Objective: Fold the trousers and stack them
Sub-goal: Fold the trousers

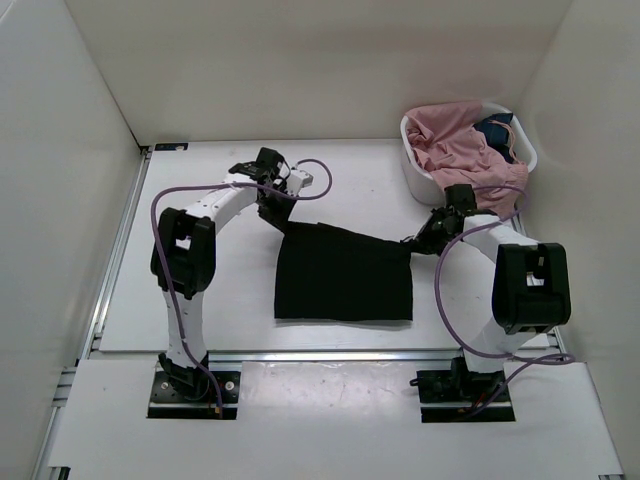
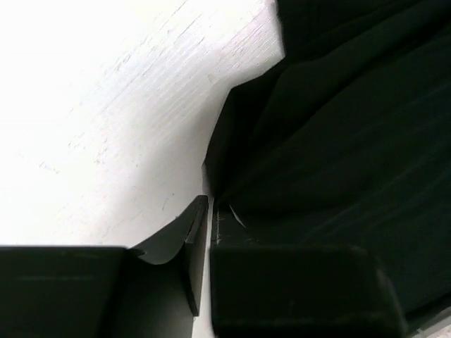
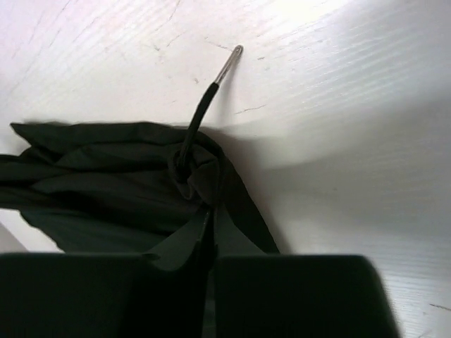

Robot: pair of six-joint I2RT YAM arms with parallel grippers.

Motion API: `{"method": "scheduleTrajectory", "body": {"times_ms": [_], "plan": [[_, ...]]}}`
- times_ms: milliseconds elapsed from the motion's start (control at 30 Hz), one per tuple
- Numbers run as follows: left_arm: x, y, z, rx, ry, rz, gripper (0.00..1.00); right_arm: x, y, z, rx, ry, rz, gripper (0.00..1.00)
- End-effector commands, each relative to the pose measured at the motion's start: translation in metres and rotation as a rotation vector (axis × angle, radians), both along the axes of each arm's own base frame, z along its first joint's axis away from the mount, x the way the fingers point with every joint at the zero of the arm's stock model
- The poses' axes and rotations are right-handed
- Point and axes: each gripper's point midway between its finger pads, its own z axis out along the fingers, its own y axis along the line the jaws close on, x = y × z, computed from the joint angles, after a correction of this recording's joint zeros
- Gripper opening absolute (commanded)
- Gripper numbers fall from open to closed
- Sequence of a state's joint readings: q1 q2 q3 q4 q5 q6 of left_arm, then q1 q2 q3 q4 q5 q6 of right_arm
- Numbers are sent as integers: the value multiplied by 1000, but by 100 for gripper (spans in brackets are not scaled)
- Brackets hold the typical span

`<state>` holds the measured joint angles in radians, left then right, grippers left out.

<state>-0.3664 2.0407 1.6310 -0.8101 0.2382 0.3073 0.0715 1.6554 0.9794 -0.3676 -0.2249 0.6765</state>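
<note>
Watching from beside the rig, I'd worry first about the grips. The trousers (image 1: 345, 280) lie as a flat black oblong in the middle of the table (image 1: 220, 300), with the left claw (image 1: 283, 214) clamped at the far-left corner and the right claw (image 1: 413, 243) at the far-right one. Both claws are pinched right together with only a thin bite of cloth between them. The right wrist view shows that bite bunched around a drawstring (image 3: 201, 113) whose metal tip lies out on the bare table. If the claw has more cord than fabric, I reckon a lift would tug the cord and let the corner sag or slip free. On the left, the tips meet right at the cloth's edge, so a shallow hold could drop out mid-fold, carrying one corner and skewing the fold. Soft layers might also slide apart if only the top one is caught. How many layers each claw holds I cannot tell, since both wrist views are mostly dark fingers against black fabric, the creases barely readable. From above, the arms cover the gripped corners. At the far right, the white basket (image 1: 415, 178) holds a pink garment (image 1: 455, 150) and a dark blue garment (image 1: 497, 130), both partly buried.
</note>
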Motion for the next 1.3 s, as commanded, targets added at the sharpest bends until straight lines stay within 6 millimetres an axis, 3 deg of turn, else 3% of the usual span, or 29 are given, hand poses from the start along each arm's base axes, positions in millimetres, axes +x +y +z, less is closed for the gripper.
{"method": "scheduleTrajectory", "body": {"times_ms": [0, 33, 133, 233, 367, 400, 467, 533, 600, 667, 700, 733, 800, 867, 933, 1000, 1067, 1100, 1167, 1267], "plan": [[3, 15, -2, 27, 22, 35, 22, 11, -9, 4, -5, -33, 26, 9], [-1, 17, -8, 36, 47, 35, 28, 14, -7, 9, 5, -47, 44, 25], [0, 12, -11, 40, 57, 25, 44, 16, -5, 12, 5, -50, 72, 59], [5, 20, -5, 59, 49, 54, 51, 19, -6, 29, -7, -106, 95, 73], [22, 48, 18, 154, -27, 125, 51, 20, -15, 61, -71, -167, 116, 78], [24, 64, 20, 190, -24, 166, 51, 18, -18, 68, -91, -179, 125, 78], [28, 75, 40, 183, -64, 197, 51, 10, -28, 87, -145, -193, 108, 82], [24, 100, 59, 186, -80, 261, 51, 2, -37, 108, -198, -218, 104, 84], [20, 113, 72, 158, -95, 290, 51, -18, -46, 110, -248, -170, 107, 94], [12, 118, 87, 84, -104, 277, 52, -38, -48, 109, -262, -147, 139, 96], [11, 113, 93, 57, -114, 251, 59, -45, -45, 108, -245, -153, 157, 96], [6, 106, 93, 23, -109, 202, 63, -58, -34, 93, -185, -121, 202, 96], [5, 87, 99, 1, -125, 138, 63, -72, -23, 82, -120, -110, 220, 93], [9, 54, 105, -54, -142, 49, 64, -92, -13, 57, -51, -72, 230, 91], [14, 25, 109, -109, -173, -38, 66, -103, -8, 48, -12, -78, 220, 91], [20, 9, 106, -111, -195, -84, 68, -115, -4, 33, 13, -86, 216, 91], [19, -15, 94, -108, -201, -174, 70, -127, 5, 22, 75, -80, 229, 93], [16, -22, 89, -102, -193, -202, 70, -124, 8, 23, 93, -109, 228, 93], [15, -34, 66, -63, -169, -236, 71, -132, 8, 11, 95, -88, 227, 93], [20, -39, 50, -50, -147, -231, 71, -133, 11, 4, 115, -98, 227, 94]]}}
